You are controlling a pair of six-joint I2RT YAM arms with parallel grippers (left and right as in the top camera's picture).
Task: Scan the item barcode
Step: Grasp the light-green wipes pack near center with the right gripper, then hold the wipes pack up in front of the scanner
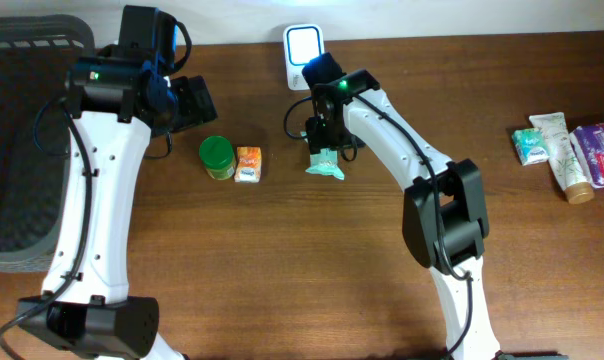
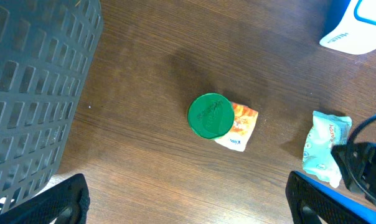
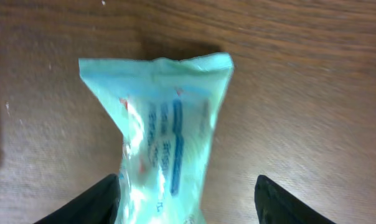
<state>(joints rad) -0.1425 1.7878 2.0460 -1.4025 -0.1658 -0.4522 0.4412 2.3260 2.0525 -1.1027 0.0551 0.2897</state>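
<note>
- The step in hand is the pickup: the right claw sits low over the teal packet, which lies flat on the tabletop just in front of the white scanner with its lit screen.
- In the right wrist view, the claw's jaws are apart and straddle the packet's near end. One finger appears to touch the wrapper's edge, while the other stands clear of it, so nothing is clamped yet.
- The packet's printed face points up, with blue and red lettering. No barcode can be made out on the part shown.
- The next move seems to call for pinching the soft wrapper across its width, lifting it and turning whichever face carries the code toward the scanner window. The film looks slippery and crinkled, so a shallow pinch could let it slide out.
- The left claw hangs well above the tabletop with its jaws wide apart and nothing between them.
- The grey mesh basket stands at the far left, and nothing shows in the part of it that is visible.
- The green-lidded jar stands upright with its lid on, so its contents are hidden. A small orange packet lies touching it.
- A cluster of tubes and packets lies loose at the far right, in no container.
</note>
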